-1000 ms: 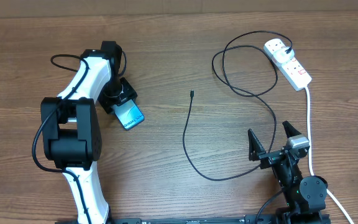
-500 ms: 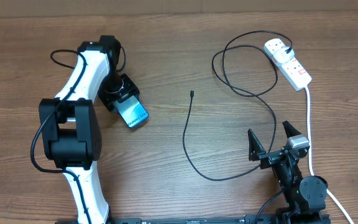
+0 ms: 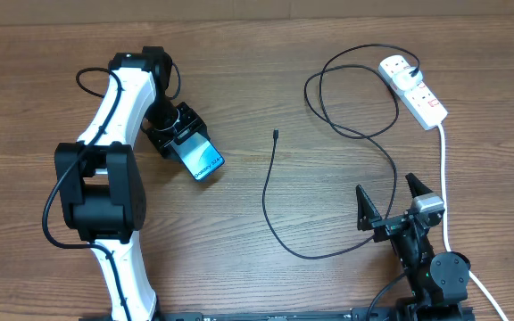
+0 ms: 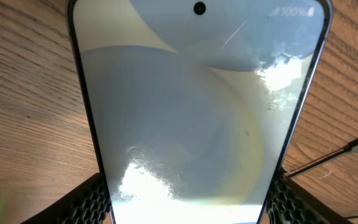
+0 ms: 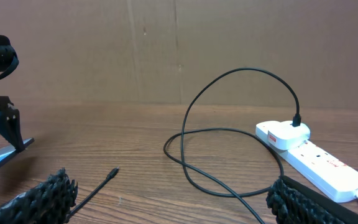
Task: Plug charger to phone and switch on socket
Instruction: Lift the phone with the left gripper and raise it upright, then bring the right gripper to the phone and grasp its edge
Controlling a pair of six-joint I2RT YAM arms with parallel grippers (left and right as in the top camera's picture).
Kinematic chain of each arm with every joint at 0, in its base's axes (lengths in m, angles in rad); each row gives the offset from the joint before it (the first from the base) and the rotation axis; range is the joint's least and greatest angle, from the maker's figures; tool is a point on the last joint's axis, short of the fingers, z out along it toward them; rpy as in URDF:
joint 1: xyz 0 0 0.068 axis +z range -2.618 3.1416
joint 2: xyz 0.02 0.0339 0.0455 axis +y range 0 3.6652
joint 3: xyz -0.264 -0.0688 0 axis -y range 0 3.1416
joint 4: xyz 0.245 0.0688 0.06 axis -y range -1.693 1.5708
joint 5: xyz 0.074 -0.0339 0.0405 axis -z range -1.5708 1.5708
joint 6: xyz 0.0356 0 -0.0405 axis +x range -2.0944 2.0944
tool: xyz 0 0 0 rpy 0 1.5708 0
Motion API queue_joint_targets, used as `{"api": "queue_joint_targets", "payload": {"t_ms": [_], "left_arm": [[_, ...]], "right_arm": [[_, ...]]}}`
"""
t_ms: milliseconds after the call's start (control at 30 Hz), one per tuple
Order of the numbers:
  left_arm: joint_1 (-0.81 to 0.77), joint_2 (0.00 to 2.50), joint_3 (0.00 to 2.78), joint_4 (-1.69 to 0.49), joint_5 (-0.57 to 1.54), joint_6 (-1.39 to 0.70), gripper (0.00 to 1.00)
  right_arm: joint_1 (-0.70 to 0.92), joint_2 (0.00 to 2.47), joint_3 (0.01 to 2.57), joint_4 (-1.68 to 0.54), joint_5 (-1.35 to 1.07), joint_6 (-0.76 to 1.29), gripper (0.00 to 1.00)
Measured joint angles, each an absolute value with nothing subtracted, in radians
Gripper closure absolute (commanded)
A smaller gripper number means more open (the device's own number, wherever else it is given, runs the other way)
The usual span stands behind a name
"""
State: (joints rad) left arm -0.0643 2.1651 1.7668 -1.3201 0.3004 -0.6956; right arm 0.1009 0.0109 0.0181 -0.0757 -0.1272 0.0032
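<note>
Wooden tabletop with two arms. The left hand pinches the phone by its lower end, screen up. The right hand is spread and empty. The socket lies far ahead of the right hand. The charger loops between the hands, its connector tip free, apart from the phone.

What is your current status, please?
Left gripper shut on phone. Right gripper open, empty. Charger not yet in phone. Nothing between them.

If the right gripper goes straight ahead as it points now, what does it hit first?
Probably the charger cable lying just ahead; height is unclear, so it might pass over.
</note>
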Motion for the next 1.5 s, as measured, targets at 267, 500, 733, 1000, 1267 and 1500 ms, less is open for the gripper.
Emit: {"api": "queue_joint_targets", "payload": {"t_ms": [267, 500, 733, 1000, 1267, 1500], "left_arm": [[-0.064, 2.165, 1.767, -1.312, 0.305, -0.696, 0.96], [-0.064, 2.165, 1.768, -1.312, 0.312, -0.695, 0.96], [-0.052, 2.165, 1.768, -1.286, 0.297, -0.696, 0.96], [-0.015, 2.165, 1.769, -1.367, 0.591, -0.696, 0.96], [0.026, 2.165, 1.77, -1.537, 0.906, -0.692, 0.96], [0.027, 2.165, 1.77, -1.541, 1.071, -0.673, 0.96]], "right_arm": [[0.101, 0.011, 0.018, -0.075, -0.127, 0.003, 0.0], [0.101, 0.011, 0.018, -0.075, -0.147, 0.026, 0.0], [0.101, 0.043, 0.02, -0.114, -0.207, 0.147, 0.0], [0.101, 0.195, 0.037, -0.071, -0.239, 0.18, 0.0], [0.101, 0.206, 0.037, -0.071, -0.241, 0.204, 0.0], [0.101, 0.239, 0.088, -0.092, -0.292, 0.233, 0.0]]}}
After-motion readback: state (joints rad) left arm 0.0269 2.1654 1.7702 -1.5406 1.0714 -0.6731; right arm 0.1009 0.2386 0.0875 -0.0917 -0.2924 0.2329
